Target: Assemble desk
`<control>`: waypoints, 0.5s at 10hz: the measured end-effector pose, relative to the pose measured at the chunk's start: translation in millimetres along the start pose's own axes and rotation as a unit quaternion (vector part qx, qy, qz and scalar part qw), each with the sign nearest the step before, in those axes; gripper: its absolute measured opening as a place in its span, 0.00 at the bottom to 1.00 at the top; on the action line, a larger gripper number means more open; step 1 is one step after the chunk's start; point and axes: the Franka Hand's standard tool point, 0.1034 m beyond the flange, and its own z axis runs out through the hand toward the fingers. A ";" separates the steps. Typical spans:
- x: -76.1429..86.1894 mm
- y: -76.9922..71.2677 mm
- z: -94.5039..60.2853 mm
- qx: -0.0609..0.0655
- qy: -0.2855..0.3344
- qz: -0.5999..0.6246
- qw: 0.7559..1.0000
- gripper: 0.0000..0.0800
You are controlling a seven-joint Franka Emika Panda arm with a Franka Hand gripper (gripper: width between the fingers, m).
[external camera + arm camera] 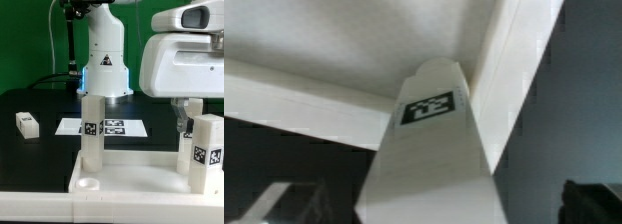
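White leg (423, 150) upright in tabletop (130, 178), seemingly between wide-open, empty fingers (278, 200).

Close up on a white square-section leg (423, 160), filling the middle of the frame and tapering toward a tip near the frame's centre. Carries one small black-and-white tag (430, 107) on its facing side, just short of that tip. Two faces visible: a broad pale one and a narrower, slightly shaded one. Behind the leg, a white rimmed panel (349, 45), with a raised edge running diagonally across and a second edge meeting it beside the leg's tip. Leg tip close against that panel; contact not clear. Dark surface (571, 120) to one side, more dark below the rim. Blurred pale shape (287, 205) and a dark shape (594, 200) in the two corners beside the leg's wide end, possibly end effector fingers; too soft to tell.
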 end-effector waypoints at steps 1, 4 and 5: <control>-0.4 3.5 0.2 0.000 0.000 -0.006 1.000 0.81; -0.7 4.2 0.7 0.000 -0.001 0.010 1.000 0.56; -0.7 4.1 0.9 0.000 -0.001 0.023 1.000 0.56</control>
